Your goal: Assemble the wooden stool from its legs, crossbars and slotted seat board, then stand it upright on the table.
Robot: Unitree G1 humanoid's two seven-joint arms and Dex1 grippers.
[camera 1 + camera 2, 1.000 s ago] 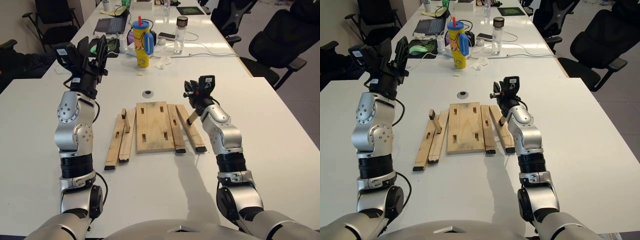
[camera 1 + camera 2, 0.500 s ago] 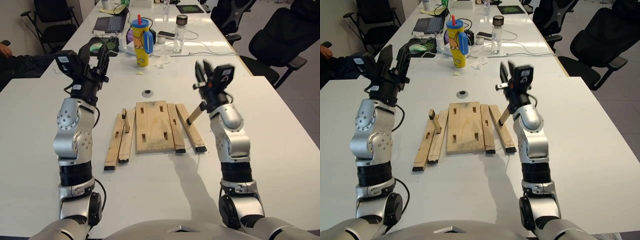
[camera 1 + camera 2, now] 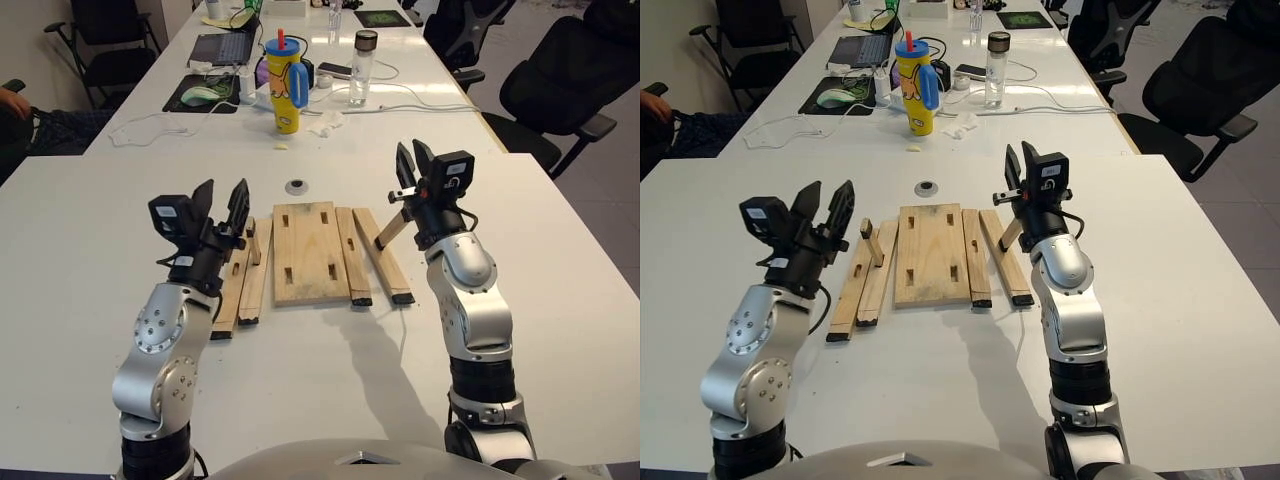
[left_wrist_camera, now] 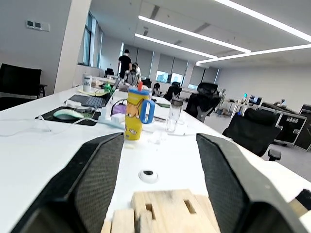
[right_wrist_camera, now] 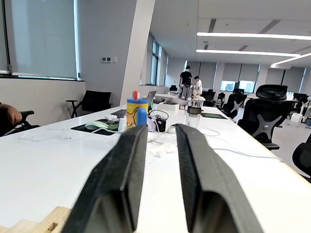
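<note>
- left eye view: left gripper (image 3: 223,192) hovers half open and empty over the left legs (image 3: 240,280). right gripper (image 3: 411,152), fingers slightly parted and empty, is raised near the far end of the right legs (image 3: 372,255). the slotted seat board (image 3: 308,250) lies flat between the leg pairs on the white table (image 3: 90,260).
- left wrist view: spread fingers (image 4: 97,170) frame the board's end, a table grommet (image 4: 148,175) and a yellow cup (image 4: 136,112).
- right wrist view: a narrow gap between the fingers (image 5: 121,165); an office chair (image 5: 265,114) and ceiling lights (image 5: 238,35) behind.
</note>
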